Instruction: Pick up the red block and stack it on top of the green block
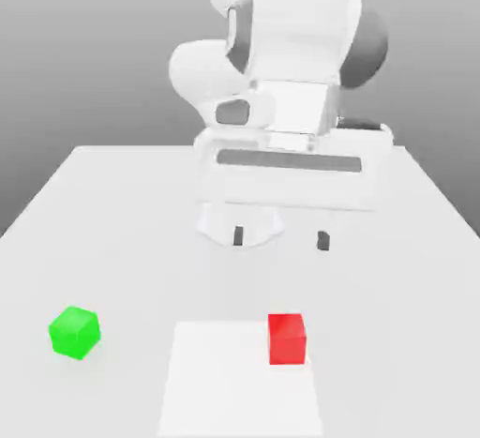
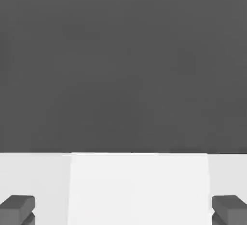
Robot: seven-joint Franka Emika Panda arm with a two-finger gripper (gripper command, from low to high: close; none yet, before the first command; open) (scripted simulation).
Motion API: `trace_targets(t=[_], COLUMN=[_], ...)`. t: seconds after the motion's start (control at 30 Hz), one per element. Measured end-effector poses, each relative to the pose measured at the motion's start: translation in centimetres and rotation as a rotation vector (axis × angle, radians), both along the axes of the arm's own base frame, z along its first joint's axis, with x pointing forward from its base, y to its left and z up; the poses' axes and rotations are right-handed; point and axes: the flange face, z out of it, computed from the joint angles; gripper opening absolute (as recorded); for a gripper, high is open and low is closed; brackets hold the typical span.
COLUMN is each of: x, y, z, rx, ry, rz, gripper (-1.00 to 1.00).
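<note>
In the exterior view we see the white Panda arm [image 1: 281, 61] rising at the far side of a pale table [image 1: 112, 230], with its gripper [image 1: 280, 237] hanging above the middle of the surface. Its two dark fingertips [image 1: 238, 234] stand well apart from each other, so we read the fingers as spread wide, with nothing between them. The red block [image 1: 287, 339] rests on the table nearer the camera than the gripper, a little toward the exterior view's right of the table's middle, and it sits on the right-hand part of a brighter white rectangular patch [image 1: 225, 380] marked on the surface. The green block [image 1: 74, 332] rests on the plain table well apart from the red one, toward the exterior view's left and at about the same nearness to the camera; it is turned a little, so that we see two of its side faces. Neither block touches the gripper. In the hand view we see both dark fingertips [image 2: 17, 208] at opposite edges of the picture, again far apart, with the brighter patch [image 2: 140, 185] on the table [image 2: 34, 176] between them and a dark grey background beyond the table's edge.
</note>
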Motion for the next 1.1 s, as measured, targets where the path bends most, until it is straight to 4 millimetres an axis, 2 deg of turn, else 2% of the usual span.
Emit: trace_targets(t=[0.07,0.13,0.47,0.5,0.73,1.1], x=[-2.3,-3.7,-4.1,-4.2,-4.2,-4.2], y=[0.6,1.0,1.0,1.0,1.0,1.1], z=[-4.7,-7.2,-13.8,-14.2,-14.1,-7.9], rx=[0.025,0.04,0.045,0.044,0.045,0.044], ry=[0.084,0.126,0.14,0.141,0.14,0.14], rz=[0.003,0.007,0.003,0.003,0.003,-0.001], gripper=[0.0,0.0,0.0,-1.0,-1.0,-1.0])
